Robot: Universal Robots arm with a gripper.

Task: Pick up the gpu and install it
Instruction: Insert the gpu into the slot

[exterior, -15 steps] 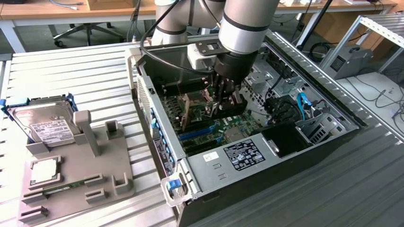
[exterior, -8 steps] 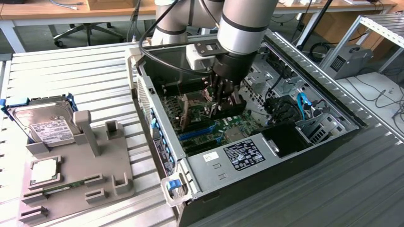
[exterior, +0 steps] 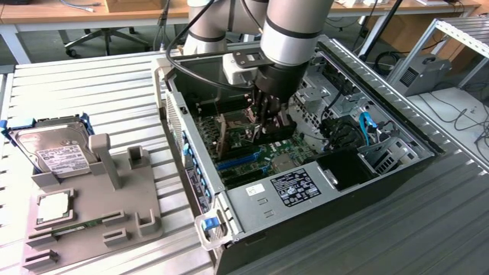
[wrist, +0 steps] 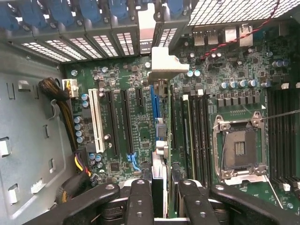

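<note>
Gripping the gpu (wrist: 160,140) edge-on, gripper (wrist: 164,199) closed on the card inside the open computer case (exterior: 397,172); silver bracket (wrist: 164,63) near the rear slots; motherboard (wrist: 131,136) beneath.

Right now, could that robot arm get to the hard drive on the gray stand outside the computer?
Probably not as it stands: the jaws are down inside the open computer case, shut on the gpu over the motherboard. The hard drive sits uncovered outside, beyond the case wall.
</note>
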